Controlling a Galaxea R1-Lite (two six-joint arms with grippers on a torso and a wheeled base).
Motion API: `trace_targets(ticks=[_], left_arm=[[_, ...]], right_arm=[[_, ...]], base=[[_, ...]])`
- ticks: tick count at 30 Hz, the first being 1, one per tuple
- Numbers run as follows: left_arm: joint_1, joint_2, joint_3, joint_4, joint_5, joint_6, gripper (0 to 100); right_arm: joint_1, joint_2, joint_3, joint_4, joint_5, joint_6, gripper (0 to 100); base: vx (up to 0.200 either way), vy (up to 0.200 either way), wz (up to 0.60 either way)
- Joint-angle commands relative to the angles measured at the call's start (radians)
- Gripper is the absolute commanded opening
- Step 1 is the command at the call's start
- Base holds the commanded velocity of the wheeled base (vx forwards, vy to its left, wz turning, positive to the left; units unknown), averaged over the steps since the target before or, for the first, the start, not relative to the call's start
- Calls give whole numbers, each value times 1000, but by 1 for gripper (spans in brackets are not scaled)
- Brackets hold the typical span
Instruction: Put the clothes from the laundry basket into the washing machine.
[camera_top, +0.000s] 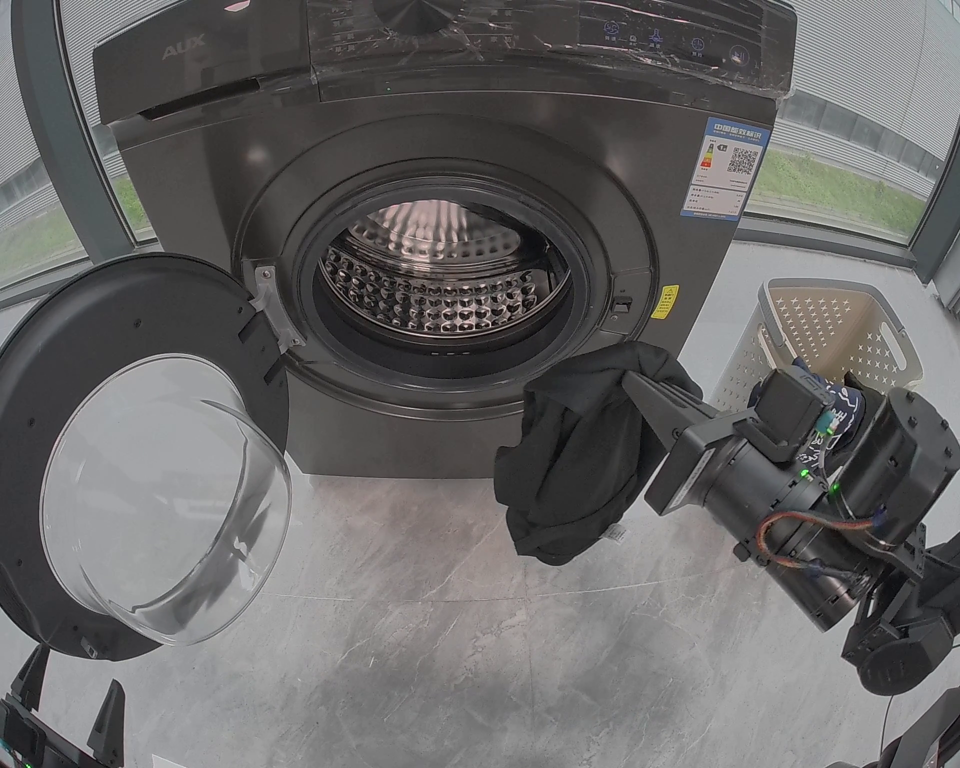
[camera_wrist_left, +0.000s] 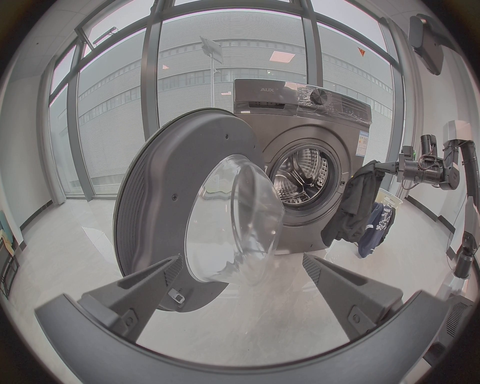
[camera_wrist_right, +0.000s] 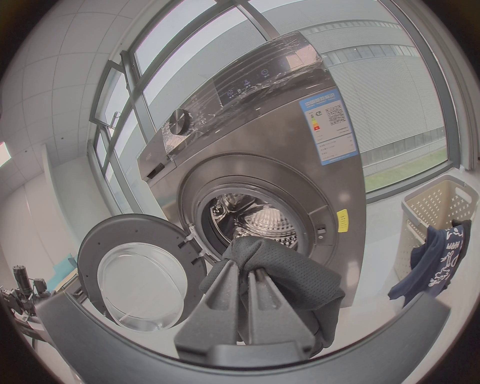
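My right gripper (camera_top: 632, 385) is shut on a black garment (camera_top: 575, 450), which hangs in the air in front of the washing machine (camera_top: 440, 130), just right of and below its open drum (camera_top: 445, 270). In the right wrist view the garment (camera_wrist_right: 295, 277) drapes over the closed fingers (camera_wrist_right: 265, 310). The white laundry basket (camera_top: 835, 325) stands on the floor to the machine's right, with a dark blue garment (camera_wrist_right: 440, 260) hanging over its rim. My left gripper (camera_wrist_left: 240, 285) stands open, low at the left, facing the swung-out door (camera_wrist_left: 200, 210).
The round door (camera_top: 140, 450) with its glass bowl hangs open to the left of the drum and takes up the left side of the floor space. Grey tiled floor (camera_top: 430, 620) lies in front of the machine. Windows stand behind it.
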Motion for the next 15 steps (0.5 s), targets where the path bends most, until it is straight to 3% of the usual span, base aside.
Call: trace_targets(ticks=[1,5,15], left_arm=[[0,-9,18,1,-3,-4,100],[-2,-7,18,-1,-3,-23,100],[0,-9,18,-3,-3,-23,100]], right_arm=[[29,75,-16,-33,-2,3,0],[47,108,-22,-59,-3,-2,0],[98,128,-33,-60,-9,-2,0]], base=[[0,0,0],[0,0,0],[0,0,0]])
